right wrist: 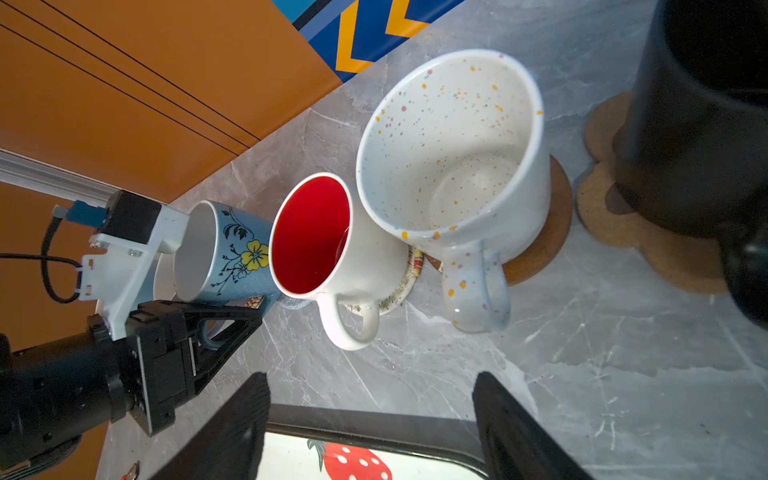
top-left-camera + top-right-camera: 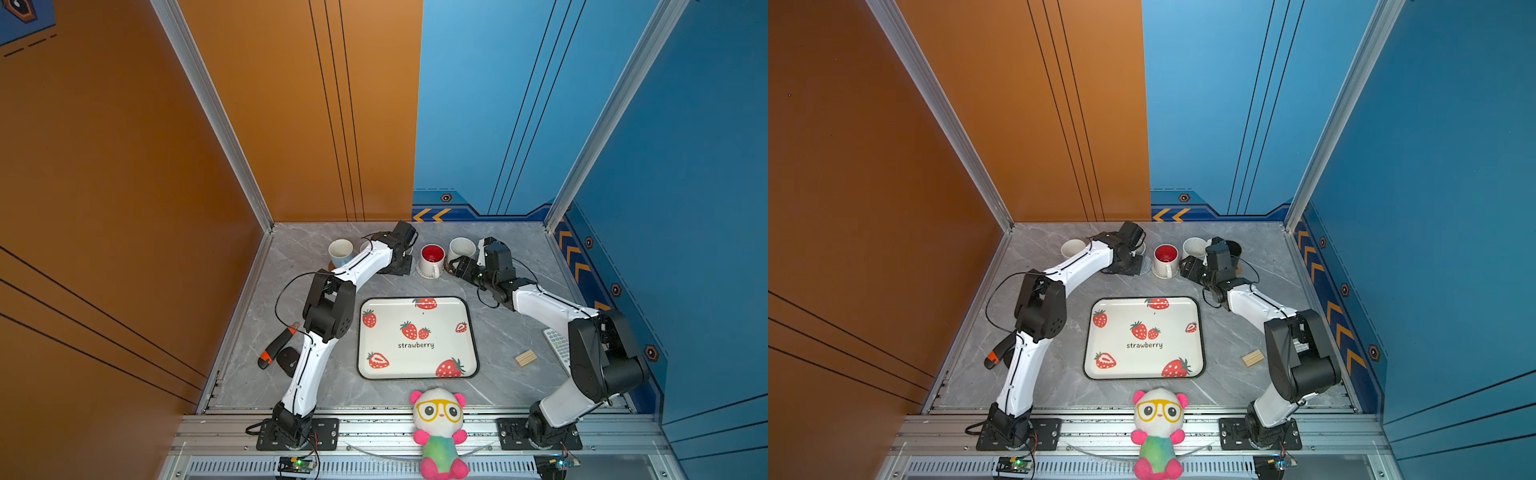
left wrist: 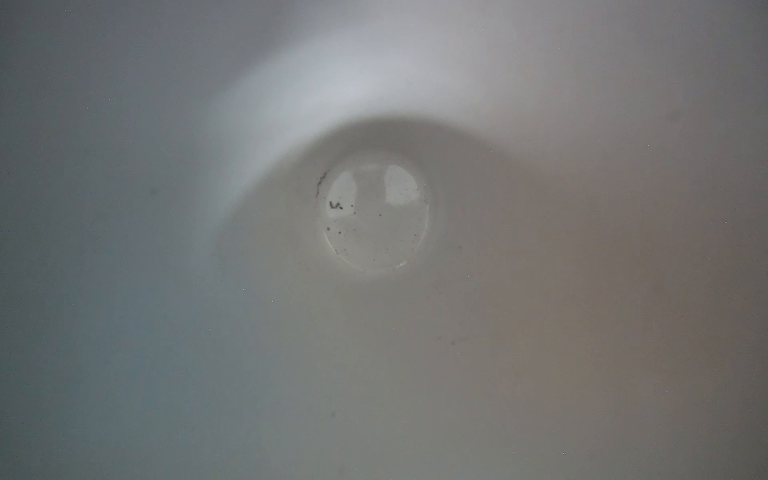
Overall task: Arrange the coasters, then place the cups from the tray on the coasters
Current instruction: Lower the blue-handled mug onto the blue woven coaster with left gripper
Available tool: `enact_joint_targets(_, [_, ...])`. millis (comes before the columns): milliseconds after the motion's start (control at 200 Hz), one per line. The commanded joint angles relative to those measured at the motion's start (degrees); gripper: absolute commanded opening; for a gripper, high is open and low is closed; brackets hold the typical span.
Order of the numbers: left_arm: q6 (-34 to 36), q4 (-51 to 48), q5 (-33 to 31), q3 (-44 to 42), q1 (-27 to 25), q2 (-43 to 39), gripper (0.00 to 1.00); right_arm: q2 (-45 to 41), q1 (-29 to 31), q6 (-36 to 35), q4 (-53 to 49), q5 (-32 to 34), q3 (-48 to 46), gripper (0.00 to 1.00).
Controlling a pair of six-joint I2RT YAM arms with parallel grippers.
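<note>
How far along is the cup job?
Done: the tray is empty; the red-lined mug, speckled mug and black mug each stand on coasters, and a light blue mug stands far left. In hand: the left gripper is shut on the floral blue mug, upright on a grey-blue coaster. Left, likely: release it. The right gripper is open, empty.

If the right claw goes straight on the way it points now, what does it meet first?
Probably the white mug with the red inside, at its handle, though the depth is unclear.
</note>
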Motion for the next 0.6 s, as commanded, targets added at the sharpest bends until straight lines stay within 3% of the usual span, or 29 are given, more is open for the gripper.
enact_joint_targets(0, [0.2, 0.7, 0.8, 2.9, 0.7, 0.1, 0.00, 0.9, -0.4, 0.6, -0.1, -1.0, 1.8, 0.75])
enact_joint_targets(591, [-0.2, 0.1, 2.0, 3.0, 0.8, 0.4, 0.00, 0.6, -0.3, 0.4, -0.2, -1.1, 1.7, 0.76])
